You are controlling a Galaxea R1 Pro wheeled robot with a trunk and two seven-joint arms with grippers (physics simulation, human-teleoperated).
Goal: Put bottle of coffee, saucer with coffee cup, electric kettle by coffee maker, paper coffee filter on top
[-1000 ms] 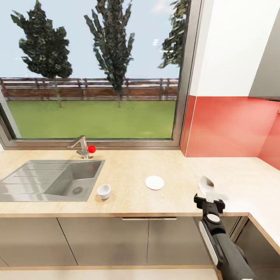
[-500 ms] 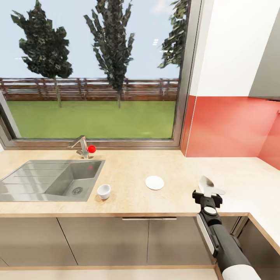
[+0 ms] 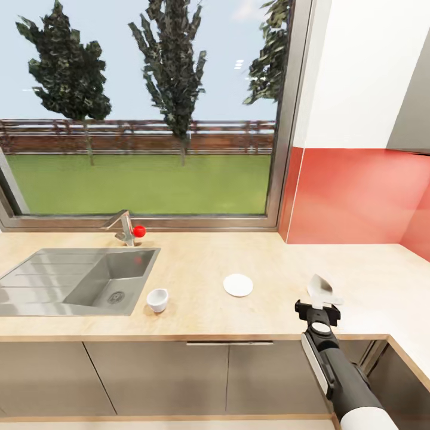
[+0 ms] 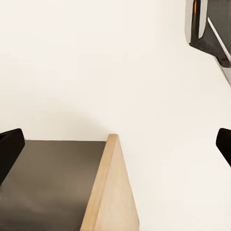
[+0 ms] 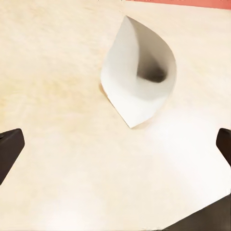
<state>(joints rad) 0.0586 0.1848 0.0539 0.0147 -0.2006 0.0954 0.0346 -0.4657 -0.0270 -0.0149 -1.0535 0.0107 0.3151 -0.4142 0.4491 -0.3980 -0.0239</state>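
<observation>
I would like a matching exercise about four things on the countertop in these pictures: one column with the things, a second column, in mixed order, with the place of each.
Things:
1. coffee cup
2. saucer
3. paper coffee filter
4. tap

Places:
A. just beyond the right gripper
B. behind the sink, under the window
C. beside the sink's front right corner
D. mid-counter, between cup and filter

Pairs: 1-C, 2-D, 3-A, 4-B

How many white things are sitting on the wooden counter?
3. The coffee cup stands by the sink's front corner, the saucer lies mid-counter, and the paper coffee filter rests just beyond the right gripper. More may sit outside the view.
</observation>
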